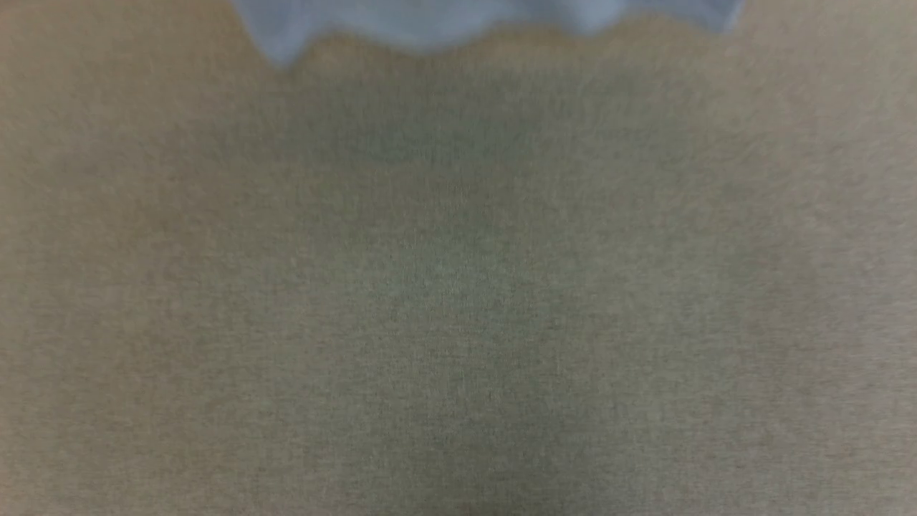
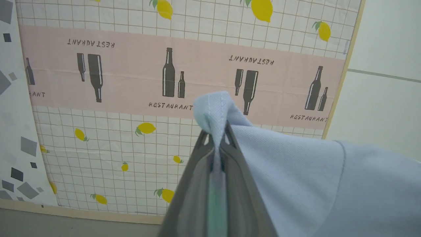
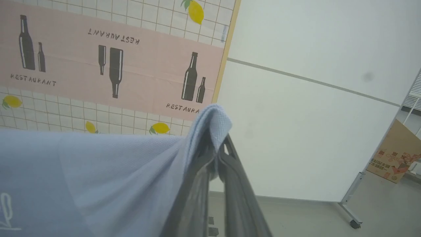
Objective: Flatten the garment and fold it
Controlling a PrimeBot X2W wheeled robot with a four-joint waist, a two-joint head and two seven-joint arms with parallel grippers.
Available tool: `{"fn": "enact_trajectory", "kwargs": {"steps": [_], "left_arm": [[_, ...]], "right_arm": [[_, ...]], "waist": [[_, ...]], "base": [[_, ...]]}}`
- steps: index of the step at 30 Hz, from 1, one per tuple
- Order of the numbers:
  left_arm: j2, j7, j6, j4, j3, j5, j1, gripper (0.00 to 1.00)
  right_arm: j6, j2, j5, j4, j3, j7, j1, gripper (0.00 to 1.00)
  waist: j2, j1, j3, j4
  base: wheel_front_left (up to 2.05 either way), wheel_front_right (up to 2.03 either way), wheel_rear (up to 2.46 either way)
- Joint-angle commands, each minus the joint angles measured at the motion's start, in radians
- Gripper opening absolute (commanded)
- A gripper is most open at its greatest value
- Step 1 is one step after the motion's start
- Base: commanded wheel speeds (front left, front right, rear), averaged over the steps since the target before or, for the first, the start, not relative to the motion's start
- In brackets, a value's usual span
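Overhead, in the head view, only a wavy lower edge of the garment is seen at the top border. It appears to be raised above the tan counter. The picture is blurred and most of the cloth is cut off.

In the left wrist view, the left claw is clamped on a bunched, stitched corner of the cloth. From there the cloth is stretched away to the right, in front of a lemon-and-bottle printed backdrop.

In the right wrist view, the right claw is likewise closed on a gathered corner, with the cloth spread leftward. A white mark at the lower left is cropped and cannot be read.

The garment is judged to be held out in the air between both claws. It has yet to be laid flat, and no fold is seen. Whether the hanging part is creased cannot be made out.
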Motion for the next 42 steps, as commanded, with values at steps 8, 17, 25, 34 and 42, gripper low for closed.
{"fn": "enact_trajectory", "kwargs": {"steps": [8, 17, 25, 34, 42], "left_arm": [[-0.001, -0.101, -0.055, 0.090, -0.027, 0.011, -0.078, 0.00], [-0.041, -0.185, -0.086, 0.188, -0.089, -0.031, 0.026, 0.00], [-0.066, -0.240, -0.090, 0.172, -0.201, -0.114, 0.285, 0.00], [-0.114, -0.337, -0.087, 0.152, -0.244, -0.222, 0.719, 0.00], [-0.177, -0.372, -0.046, 0.078, -0.236, -0.312, 1.076, 0.00]], "right_arm": [[-0.002, 0.054, -0.055, 0.057, -0.048, -0.067, -0.063, 0.00], [-0.002, 0.040, 0.040, 0.078, -0.016, -0.134, 0.124, 0.00], [-0.002, -0.001, 0.189, 0.048, 0.061, -0.216, 0.467, 0.00], [-0.002, -0.008, 0.339, -0.010, 0.105, -0.288, 0.929, 0.00], [-0.002, -0.007, 0.410, -0.063, 0.116, -0.314, 1.265, 0.00]], "waist": [[0.0046, -0.0001, 0.191, 0.011], [0.0046, -0.0001, 0.157, 0.035], [0.0046, -0.0001, 0.015, 0.050], [0.0046, -0.0001, -0.213, 0.059], [0.0046, -0.0001, -0.342, 0.061]], "base": [[0.00, 0.00, 0.00], [0.00, 0.00, 0.00], [0.00, 0.00, 0.00], [0.00, 0.00, 0.00], [0.00, 0.00, 0.00]]}}
